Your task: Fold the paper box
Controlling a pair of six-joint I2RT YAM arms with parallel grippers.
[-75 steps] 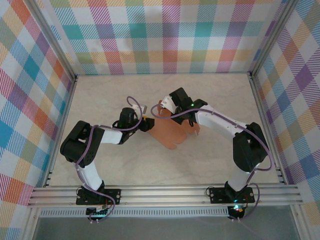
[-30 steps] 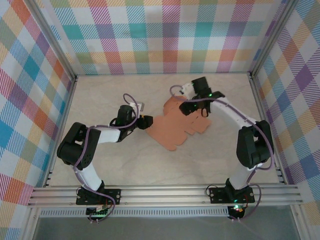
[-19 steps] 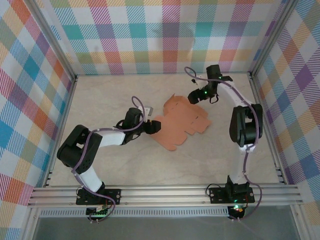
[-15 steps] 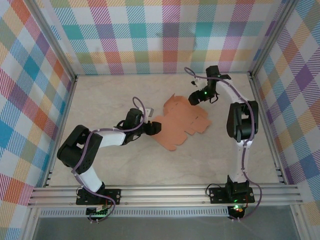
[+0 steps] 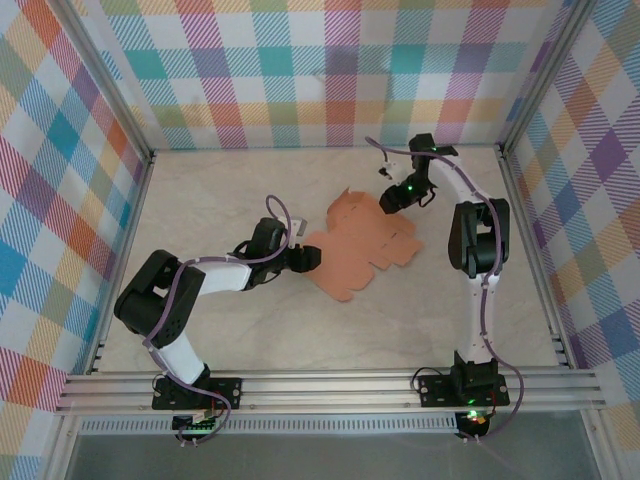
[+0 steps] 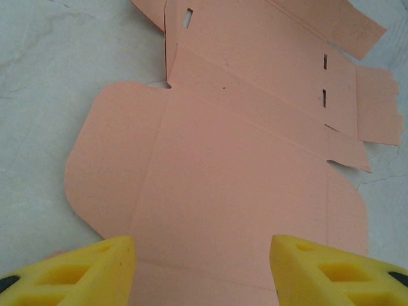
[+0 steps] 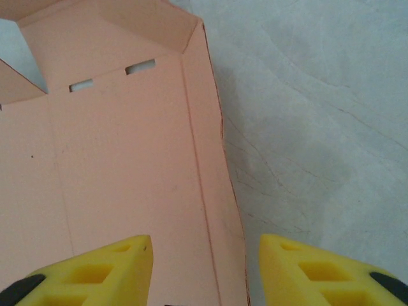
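Paper box (image 5: 362,243), a flat salmon-orange die-cut sheet, lies unfolded on the middle of the table (image 5: 220,190). My left fingers (image 5: 306,257) stand apart over its left flap. My right fingers (image 5: 392,201) stand apart astride its far right edge, one over card, one over table.

Right arm's swung away! The right gripper (image 5: 393,200) has left the middle of the paper box (image 5: 358,245) and gone out to its far right edge, toward the table's (image 5: 210,200) far right corner, forearm now folded up tall. The sheet's uncovered, spread flatter and wider. The left gripper (image 5: 305,257) has nudged slightly right and nearer, at the sheet's left corner.
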